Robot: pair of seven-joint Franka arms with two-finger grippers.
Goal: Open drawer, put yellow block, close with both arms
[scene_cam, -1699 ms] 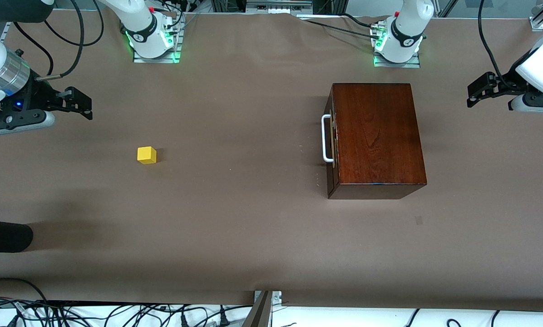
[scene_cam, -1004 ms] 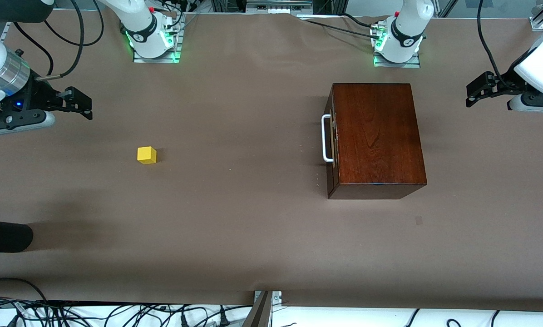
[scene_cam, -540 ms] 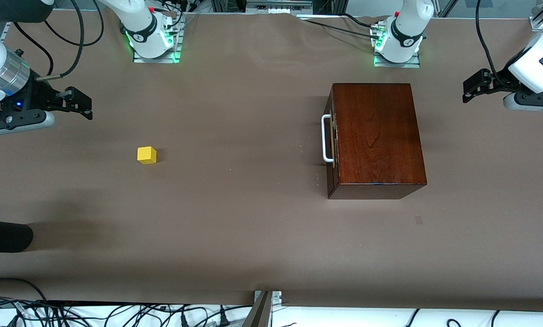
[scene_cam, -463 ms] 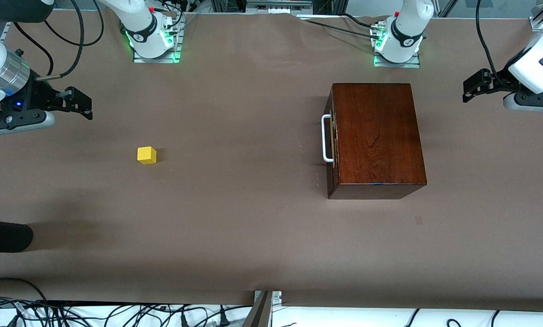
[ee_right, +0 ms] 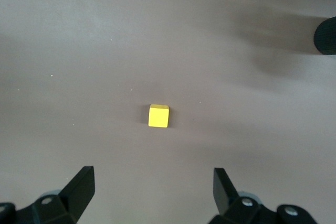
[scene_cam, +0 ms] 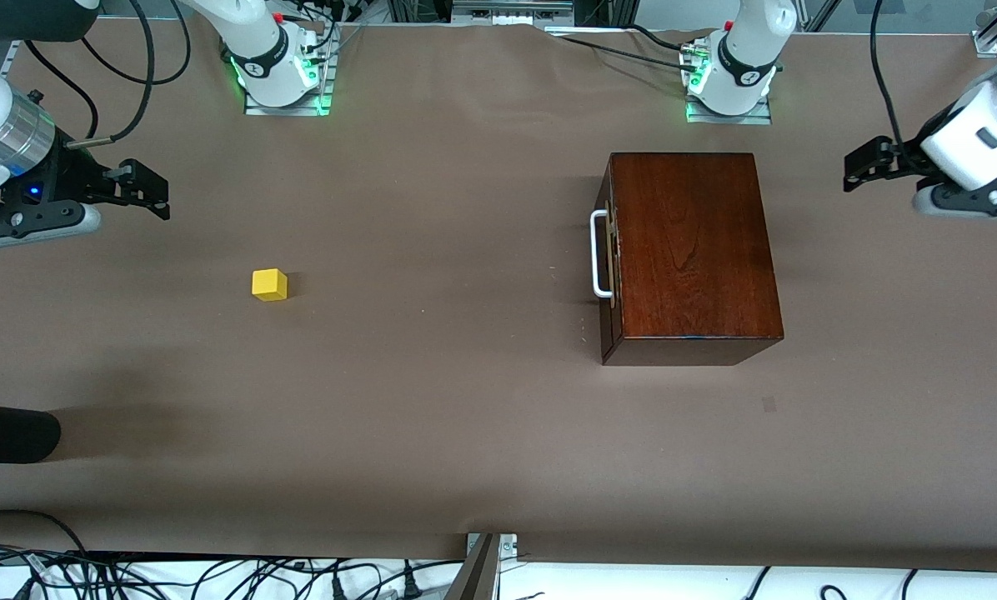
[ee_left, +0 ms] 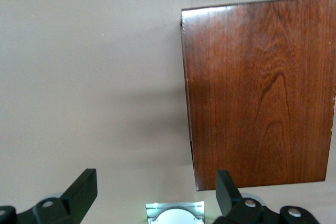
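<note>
We record a glossy dark mahogany wooden box (scene_cam: 692, 250) resting on the brown-covered table (scene_cam: 465, 417) toward the left arm's end, its top also filling the left wrist view (ee_left: 260, 93). The drawer, a dark reddish-brown front (scene_cam: 608, 250) with a white bar handle (scene_cam: 599, 254), sits pushed flush into the box, the handle facing 9 o'clock in the front view

We list a small bright yellow cube (scene_cam: 269, 284), well apart from the box at its 9 o'clock, toward the right arm's end of the table, lying free on the cloth; the right wrist view shows it (ee_right: 158, 116) apart from both fingertips

The right black two-finger gripper (scene_cam: 158, 200) hangs over the table at the cube's 11 o'clock, its fingers spread wide with nothing between them

The left black two-finger gripper (scene_cam: 855, 171) hangs over the table at the box's 2 o'clock, fingers likewise spread apart with nothing between them

At 8 o'clock of the cube, a black rounded object (scene_cam: 7, 432) enters at the table's edge
</note>
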